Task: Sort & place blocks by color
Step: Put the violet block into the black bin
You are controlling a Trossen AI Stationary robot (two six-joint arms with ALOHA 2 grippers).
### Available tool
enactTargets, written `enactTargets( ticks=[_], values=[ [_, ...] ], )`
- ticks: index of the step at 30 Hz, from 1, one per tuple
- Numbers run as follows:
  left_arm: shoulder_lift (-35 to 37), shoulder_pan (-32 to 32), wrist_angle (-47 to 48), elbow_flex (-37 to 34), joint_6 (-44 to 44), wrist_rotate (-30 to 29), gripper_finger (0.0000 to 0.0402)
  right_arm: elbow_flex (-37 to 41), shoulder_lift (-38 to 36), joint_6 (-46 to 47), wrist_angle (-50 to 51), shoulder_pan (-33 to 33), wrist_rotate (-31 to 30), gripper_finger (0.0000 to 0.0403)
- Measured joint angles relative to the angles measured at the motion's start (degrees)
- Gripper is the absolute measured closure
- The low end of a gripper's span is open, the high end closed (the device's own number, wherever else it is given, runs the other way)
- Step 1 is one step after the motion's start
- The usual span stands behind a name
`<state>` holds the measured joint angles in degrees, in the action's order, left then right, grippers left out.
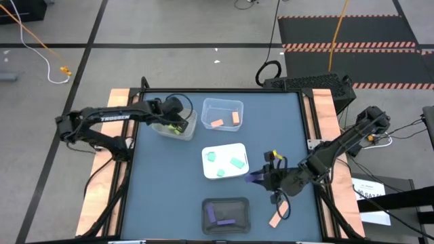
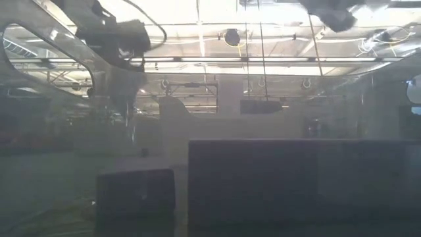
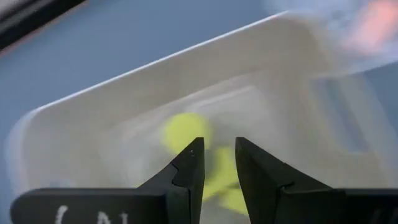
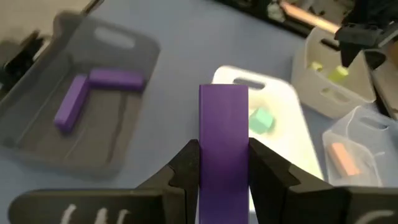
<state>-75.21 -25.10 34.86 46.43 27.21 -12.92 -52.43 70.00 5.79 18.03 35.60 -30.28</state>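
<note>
My right gripper (image 1: 263, 178) (image 4: 224, 152) is near the table's right side, between the white tray and the dark tray, shut on a purple bar (image 4: 224, 118). The dark tray (image 1: 227, 215) holds two purple bars (image 4: 93, 87). The white tray (image 1: 225, 161) holds mint-teal blocks (image 4: 262, 119). The clear tray (image 1: 222, 114) holds two peach-orange blocks. My left gripper (image 1: 178, 125) (image 3: 219, 152) is slightly open over a pale tray (image 3: 186, 68). Yellow-green blocks (image 3: 185, 130) lie in that tray just past its fingertips. One peach-orange block (image 1: 274, 220) lies on the table. My right gripper pinches the purple bar between its two fingers, one on each long side (image 4: 224, 158). The bar runs along the fingers and sticks out past their tips toward the white tray. The fingers slant down from the table's right side. The bar is lifted clear of the table.
The four trays stand in the table's middle and far left. Bare blue table surface (image 1: 163, 196) lies on the near left. Wooden strips run along the left and right table edges. In the low view, dark tray walls (image 2: 289, 184) stand close to the camera.
</note>
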Motion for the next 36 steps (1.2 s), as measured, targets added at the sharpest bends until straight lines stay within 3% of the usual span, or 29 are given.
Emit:
enactTargets(
  ticks=[6,13,23,36],
  values=[
    [8.07,1.98,-11.67,-0.02,0.52,12.83,0.0309,-0.01,0.00,-3.45,-6.86,-4.86,-3.99,0.0313],
    [12.07,12.76,-30.72,0.03,-1.92,14.81,0.0309,-0.01,-0.02,-18.32,-20.77,-12.48,-13.69,0.0313],
    [9.08,25.78,-47.20,0.00,-12.29,12.86,0.0309,-0.04,0.57,-36.68,-33.63,-22.24,-12.88,0.0313],
    [1.87,27.25,-57.66,0.00,-25.70,12.80,0.0309,-0.05,1.53,-41.50,-34.35,-26.21,-0.89,0.0313]
  ],
)
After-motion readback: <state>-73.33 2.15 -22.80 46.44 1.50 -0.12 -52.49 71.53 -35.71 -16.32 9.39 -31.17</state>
